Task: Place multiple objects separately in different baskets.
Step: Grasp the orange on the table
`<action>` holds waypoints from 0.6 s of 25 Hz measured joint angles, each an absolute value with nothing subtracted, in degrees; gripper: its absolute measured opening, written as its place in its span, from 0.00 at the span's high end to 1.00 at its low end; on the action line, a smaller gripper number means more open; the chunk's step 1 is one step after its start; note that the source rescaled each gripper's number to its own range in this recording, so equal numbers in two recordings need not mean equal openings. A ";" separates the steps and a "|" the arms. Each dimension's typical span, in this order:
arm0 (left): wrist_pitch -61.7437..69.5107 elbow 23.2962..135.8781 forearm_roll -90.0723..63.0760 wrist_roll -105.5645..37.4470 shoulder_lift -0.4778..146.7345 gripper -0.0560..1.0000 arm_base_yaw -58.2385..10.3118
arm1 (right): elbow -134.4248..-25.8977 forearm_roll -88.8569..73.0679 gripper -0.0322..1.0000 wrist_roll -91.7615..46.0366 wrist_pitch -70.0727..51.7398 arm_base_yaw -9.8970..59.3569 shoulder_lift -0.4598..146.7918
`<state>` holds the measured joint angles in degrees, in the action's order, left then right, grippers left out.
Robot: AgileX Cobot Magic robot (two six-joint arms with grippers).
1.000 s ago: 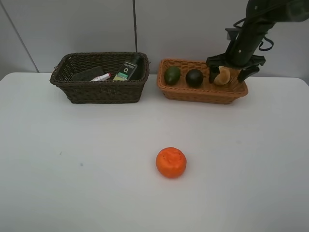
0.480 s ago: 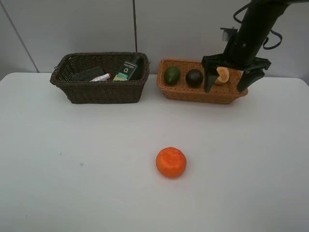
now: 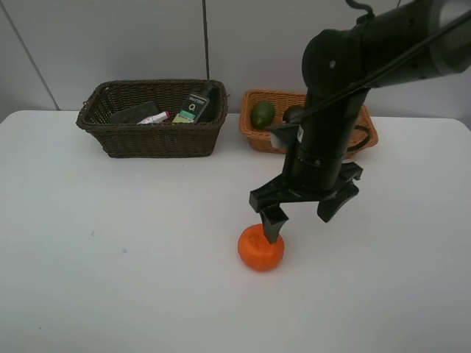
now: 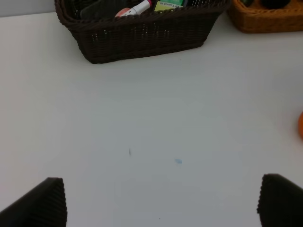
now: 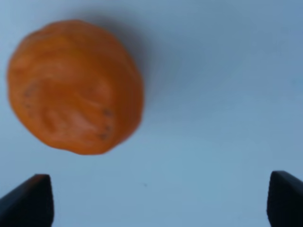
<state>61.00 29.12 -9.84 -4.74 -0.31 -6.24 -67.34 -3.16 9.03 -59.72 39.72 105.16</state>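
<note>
Right gripper (image 3: 301,208): hangs over the white table (image 3: 110,257) just beside the orange (image 3: 260,247); jaws spread wide, nothing between them; one fingertip (image 3: 271,224) overlaps the fruit's top edge from the high camera.
Orange, wrist view (image 5: 75,86): lies off to one side of the gap between the fingertips, not centred.
Left gripper (image 4: 161,201): jaws wide apart, empty, above bare table.
Dark brown basket (image 3: 152,136): far left of the table; holds the white marker with pink tip (image 3: 154,118), a black bottle (image 3: 196,103) and a dark flat item I cannot identify.
Light tan basket (image 3: 259,138): just right of the dark one, partly hidden by the right arm; green avocado-like fruit (image 3: 262,113) visible at its left end.
</note>
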 joint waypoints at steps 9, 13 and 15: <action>61.00 29.12 -9.84 -4.74 -0.31 0.01 -6.24 | -67.34 -3.64 0.00 9.09 -53.83 45.60 105.05; 61.00 29.12 -9.84 -4.74 -0.31 0.01 -6.24 | -67.34 -3.24 0.00 9.09 -53.05 45.64 105.05; 61.00 29.12 -9.84 -4.74 -0.31 0.01 -6.24 | -67.34 -3.24 0.00 9.09 -51.77 45.64 105.05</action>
<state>61.00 29.12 -9.84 -4.74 -0.31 -6.24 -67.34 -3.24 9.09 -51.77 45.64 105.05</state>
